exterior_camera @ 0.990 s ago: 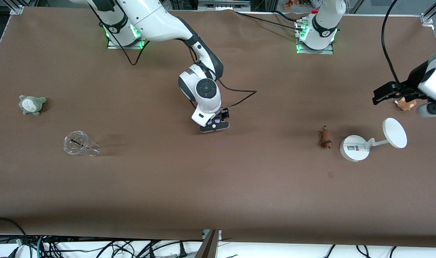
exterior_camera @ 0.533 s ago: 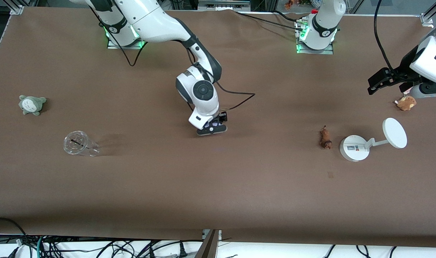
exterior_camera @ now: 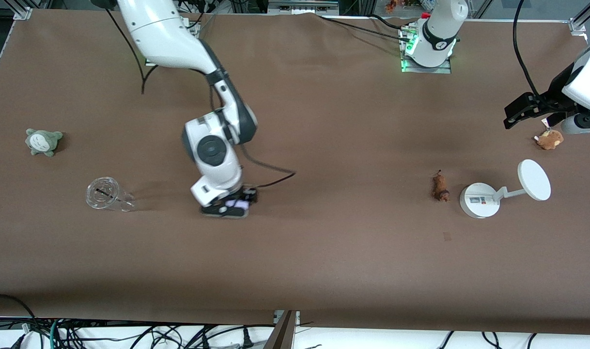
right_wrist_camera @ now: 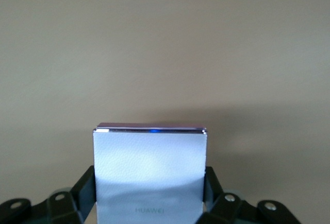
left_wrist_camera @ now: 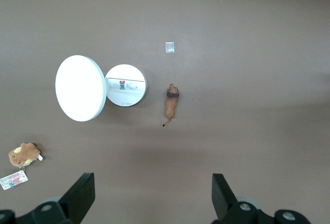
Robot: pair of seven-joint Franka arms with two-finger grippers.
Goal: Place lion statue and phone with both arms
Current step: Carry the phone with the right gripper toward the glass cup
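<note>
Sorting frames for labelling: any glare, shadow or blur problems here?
Right wrist view: the phone glares bluish-white, shaded along its lower part. Left wrist view: sharp, with a soft shadow by the lion statue. Front view: even light, and the clear cup is faint.

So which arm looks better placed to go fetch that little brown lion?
The left. Its gripper hangs open and empty at the lion statue's end of the table, near the white stand. The right gripper is shut on the phone, over the table near the clear cup.

Below my open left jaws sit a white round-based stand [left_wrist_camera: 124,86] and a tan plush toy [left_wrist_camera: 23,154]; a clear cup [exterior_camera: 106,195] lies off to one side of my right jaws.
</note>
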